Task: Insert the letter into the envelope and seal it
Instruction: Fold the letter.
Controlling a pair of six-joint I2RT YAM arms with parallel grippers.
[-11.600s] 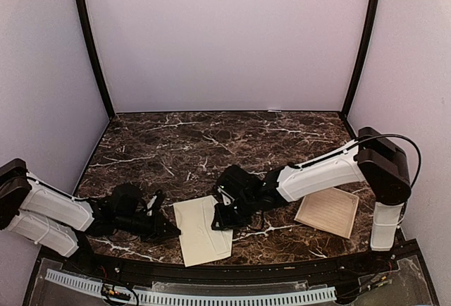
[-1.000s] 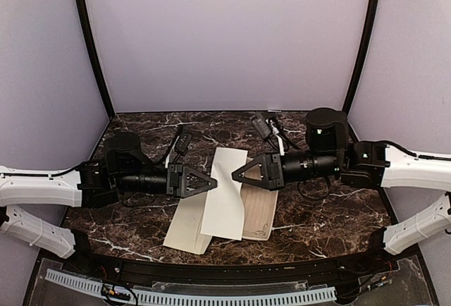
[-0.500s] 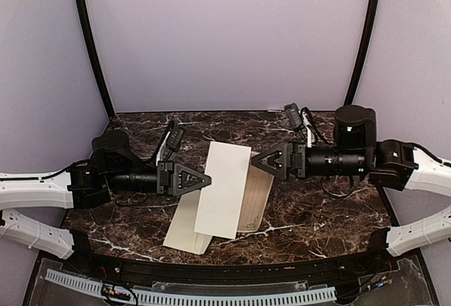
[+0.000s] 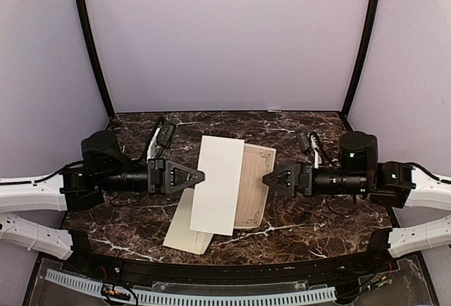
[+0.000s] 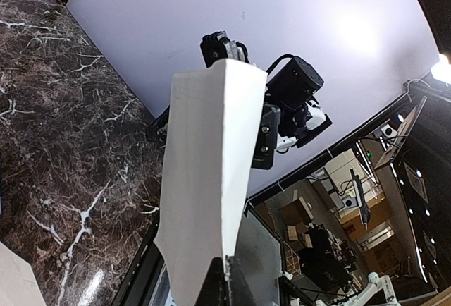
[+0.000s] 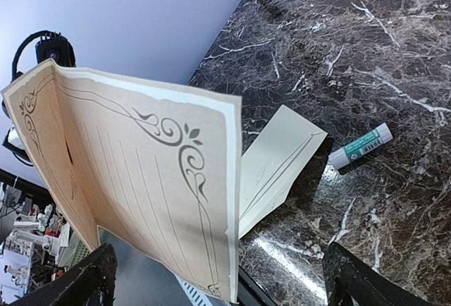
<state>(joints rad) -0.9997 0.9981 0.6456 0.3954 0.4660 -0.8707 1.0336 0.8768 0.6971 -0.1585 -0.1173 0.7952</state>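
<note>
Cream paper fills the middle of the overhead view: the letter (image 4: 218, 179), a sheet with a printed scroll border, is held up off the table (image 4: 317, 214). It is bent partway like an open book, its plain back towards the left of the frame and its bordered face towards the right. The left gripper (image 4: 197, 176) reaches in from the left with its jaws clamped on the plain edge, and its wrist view shows that panel (image 5: 211, 172) rising straight out of the grip. The right gripper (image 4: 269, 179) sits just beside the bordered edge at centre right, with its jaws wide apart and nothing between them. Its own camera looks at the lined inner face (image 6: 155, 200).

The envelope (image 4: 182, 234) lies flat on the marble at lower centre, partly under the raised sheet. In the right wrist view it shows behind the letter (image 6: 275, 172). Whether its flap is open cannot be told. A glue stick (image 6: 359, 147) lies on the table at the right of that view, apart from the envelope.

By my reading the task is at an early stage. The letter is lifted and only half folded, nothing is inside the envelope yet, and sliding the letter in, gluing and closing the flap are all left to do.
</note>
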